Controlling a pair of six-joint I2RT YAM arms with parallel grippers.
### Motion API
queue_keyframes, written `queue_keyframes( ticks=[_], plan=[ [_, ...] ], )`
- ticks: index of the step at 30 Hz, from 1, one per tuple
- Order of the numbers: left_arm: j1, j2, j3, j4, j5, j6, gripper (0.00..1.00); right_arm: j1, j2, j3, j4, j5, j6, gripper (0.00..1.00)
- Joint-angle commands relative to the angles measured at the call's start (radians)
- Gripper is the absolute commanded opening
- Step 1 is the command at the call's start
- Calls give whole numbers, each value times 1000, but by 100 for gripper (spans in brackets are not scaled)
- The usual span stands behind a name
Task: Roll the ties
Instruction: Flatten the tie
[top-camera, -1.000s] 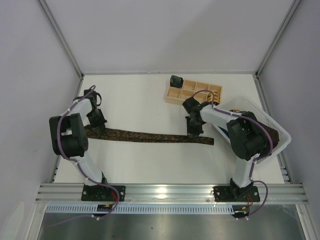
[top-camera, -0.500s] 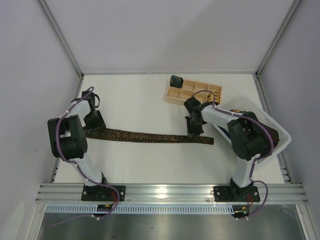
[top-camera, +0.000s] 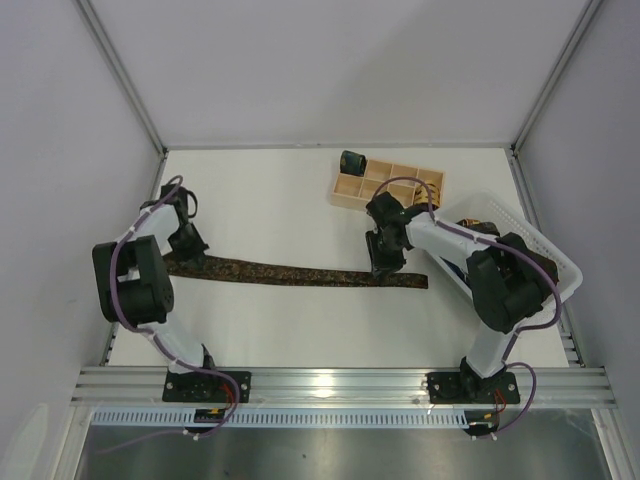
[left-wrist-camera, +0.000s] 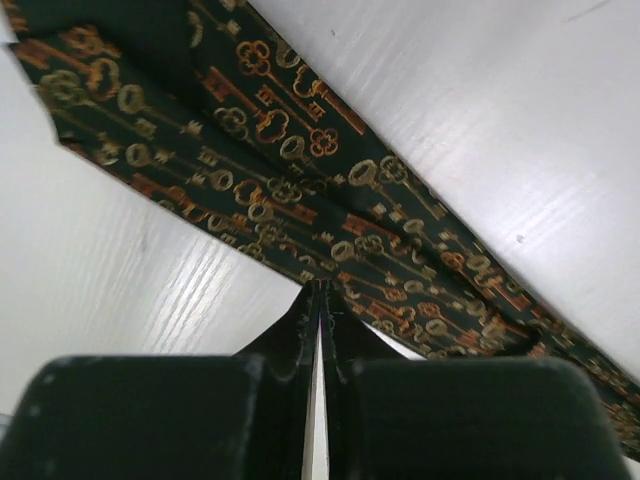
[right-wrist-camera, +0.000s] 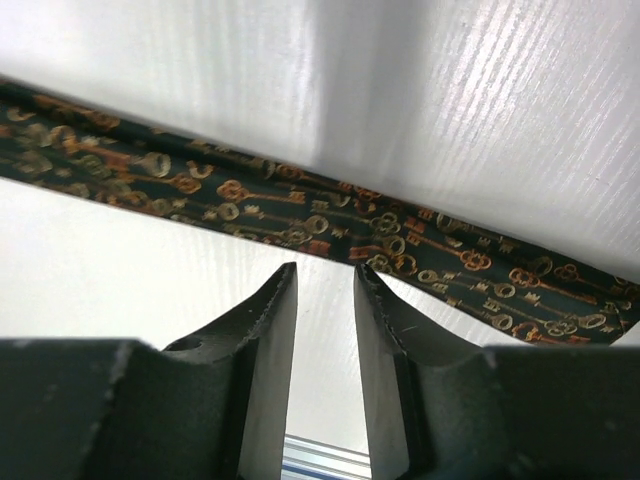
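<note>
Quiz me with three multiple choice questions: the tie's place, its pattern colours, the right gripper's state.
1. The unrolled tie lies: A by the far wall; B on the table between left gripper and right gripper; C off the table.
2. Its key pattern: A gold and orange; B white; C blue.
3. The right gripper: A shut on the tie; B open, empty; C unseen.
1 B, stretched between them. 2 A, wrist views show it. 3 B, fingers apart, nothing between.
</note>
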Motion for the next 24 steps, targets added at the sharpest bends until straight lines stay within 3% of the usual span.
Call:
queue_keyframes(
  ticks=[1, 7, 12, 19, 24],
  plan=[
    [11, 73, -10, 35, 62, -40, 4, -3, -72, 24, 0, -50, -13, 35],
    [31, 198, 106, 19, 16, -14, 13, -35, -46, 47, -17, -75, -5, 36],
    [124, 310, 116, -49, 33, 8, 4, -60, -44, 52, -18, -55, 7, 35],
    [177, 217, 60, -41, -20, 71, 6, -63, -37, 24, -4, -61, 41, 35],
    [191, 151, 74, -61, -32, 74, 16, -80, -11, 44, -32, 2, 30, 34]
  ],
)
